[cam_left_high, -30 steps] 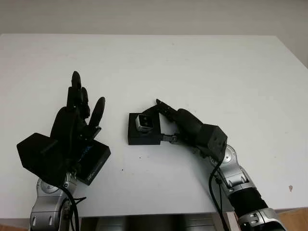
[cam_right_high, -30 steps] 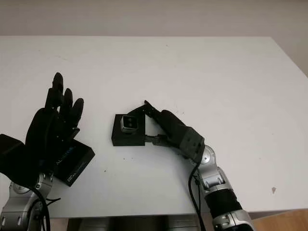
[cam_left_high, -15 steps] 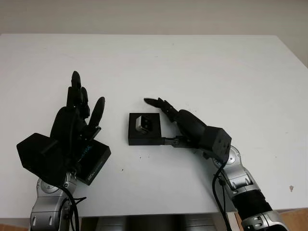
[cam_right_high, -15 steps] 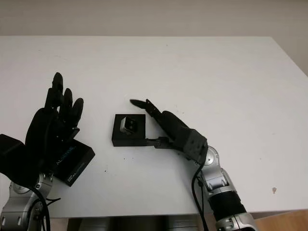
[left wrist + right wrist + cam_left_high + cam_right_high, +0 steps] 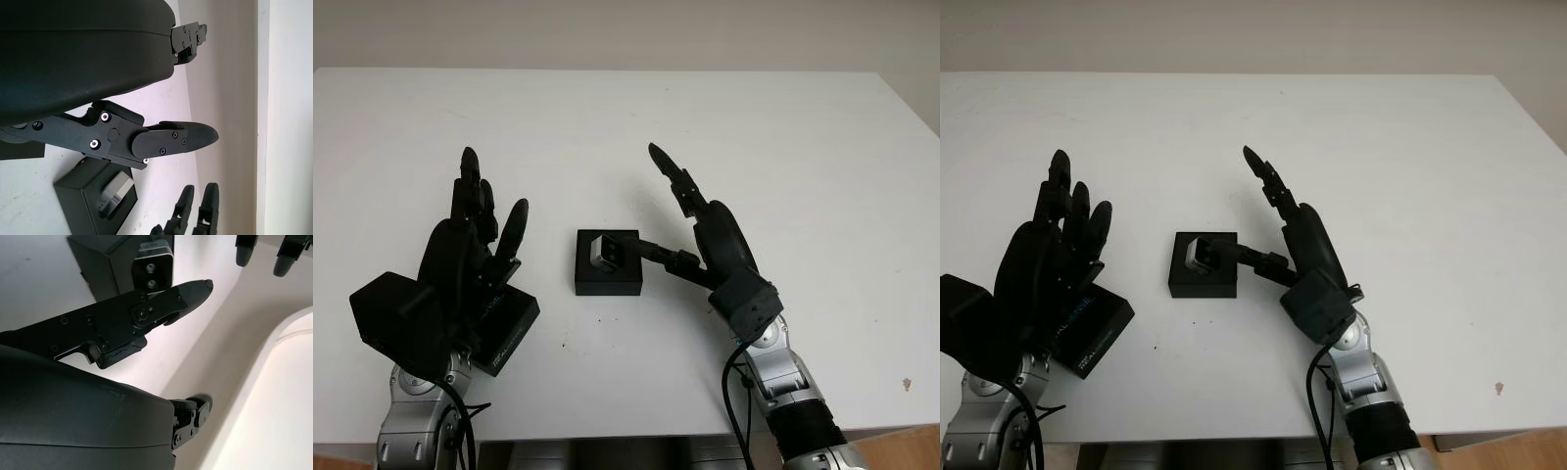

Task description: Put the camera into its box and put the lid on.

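Camera (image 5: 605, 251) lens-sideways in box (image 5: 607, 277), right hand (image 5: 710, 240) open beside, left hand (image 5: 470, 250) open

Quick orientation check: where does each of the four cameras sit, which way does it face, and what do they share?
Left eye view: head, looking down at the table; left hand, right hand.
Right eye view: same head camera, slightly offset; same scene.
Left wrist view: beside the left hand, facing the box holding the camera.
Right wrist view: beside the right hand, facing the box.
All share box and camera.
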Controlling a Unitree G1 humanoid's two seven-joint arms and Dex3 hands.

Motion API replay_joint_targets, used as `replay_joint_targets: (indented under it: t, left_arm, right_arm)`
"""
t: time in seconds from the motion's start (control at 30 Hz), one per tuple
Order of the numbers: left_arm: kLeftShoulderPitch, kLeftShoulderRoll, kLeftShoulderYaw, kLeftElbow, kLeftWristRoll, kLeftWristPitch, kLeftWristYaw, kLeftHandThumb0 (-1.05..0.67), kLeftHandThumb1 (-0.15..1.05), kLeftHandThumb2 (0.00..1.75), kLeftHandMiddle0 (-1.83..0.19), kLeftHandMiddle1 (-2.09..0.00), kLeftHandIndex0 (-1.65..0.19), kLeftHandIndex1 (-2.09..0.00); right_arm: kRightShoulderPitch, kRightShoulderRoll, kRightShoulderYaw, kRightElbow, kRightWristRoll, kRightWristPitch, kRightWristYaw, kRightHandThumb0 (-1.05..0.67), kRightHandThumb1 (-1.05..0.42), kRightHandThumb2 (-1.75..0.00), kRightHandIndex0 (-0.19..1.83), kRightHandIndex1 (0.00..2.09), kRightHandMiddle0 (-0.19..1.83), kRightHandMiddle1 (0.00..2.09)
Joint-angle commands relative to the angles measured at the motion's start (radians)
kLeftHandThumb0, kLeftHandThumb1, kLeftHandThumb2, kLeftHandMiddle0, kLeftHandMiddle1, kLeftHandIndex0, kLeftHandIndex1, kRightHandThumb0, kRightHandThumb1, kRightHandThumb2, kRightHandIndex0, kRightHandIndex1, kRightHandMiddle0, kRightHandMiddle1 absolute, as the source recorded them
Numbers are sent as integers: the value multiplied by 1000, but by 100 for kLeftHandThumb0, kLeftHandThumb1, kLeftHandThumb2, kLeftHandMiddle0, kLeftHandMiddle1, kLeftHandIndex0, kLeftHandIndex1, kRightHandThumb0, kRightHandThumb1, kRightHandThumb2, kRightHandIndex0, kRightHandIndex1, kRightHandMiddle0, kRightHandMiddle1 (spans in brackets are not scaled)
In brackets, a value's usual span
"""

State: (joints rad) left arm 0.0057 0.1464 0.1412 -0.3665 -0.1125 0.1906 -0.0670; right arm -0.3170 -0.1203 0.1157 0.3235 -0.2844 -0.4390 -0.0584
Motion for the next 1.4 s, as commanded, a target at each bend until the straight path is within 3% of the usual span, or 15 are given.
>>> replay_joint_targets:
  t: [0.0, 0.1, 0.2, 0.27, 0.77, 1.03, 1.37]
  left_arm:
    - [12, -4, -3, -18, 6, -3, 5, -51, 105, 45, 19, 0, 19, 0]
    - [11, -8, -4, -17, 6, -5, 7, -51, 105, 45, 19, 0, 19, 0]
    - [10, -9, -4, -16, 6, -6, 7, -51, 105, 45, 19, 0, 19, 0]
    - [9, -10, -3, -14, 4, -7, 6, -51, 105, 45, 19, 0, 19, 0]
    - [0, -3, 5, -1, 0, -15, 0, -52, 105, 45, 19, 0, 19, 0]
    - [-8, 1, 7, 4, -5, -13, -6, -52, 105, 44, 19, 0, 19, 0]
    - [-6, 0, 3, 3, 0, -8, -4, -52, 105, 45, 19, 0, 19, 0]
  right_arm:
    - [9, -1, 14, -19, -25, -34, -22, -55, -90, -5, 31, 29, 6, 82]
    - [14, -6, 27, -19, -55, -57, -41, -55, -87, -5, 31, 45, 2, 106]
    - [22, -16, 44, -33, -96, -49, -49, -59, -87, -6, 18, 71, 2, 112]
    - [30, -20, 54, -50, -122, -30, -48, -62, -88, -6, 13, 74, 2, 111]
    - [41, -54, 110, -69, -190, 64, -13, -69, -87, -5, 7, 54, 13, 82]
    - [19, -50, 119, -10, -211, 60, -64, -66, -88, -5, 9, 52, 17, 85]
    - [-5, -43, 123, 39, -203, 39, -111, -59, -88, -5, 15, 57, 24, 108]
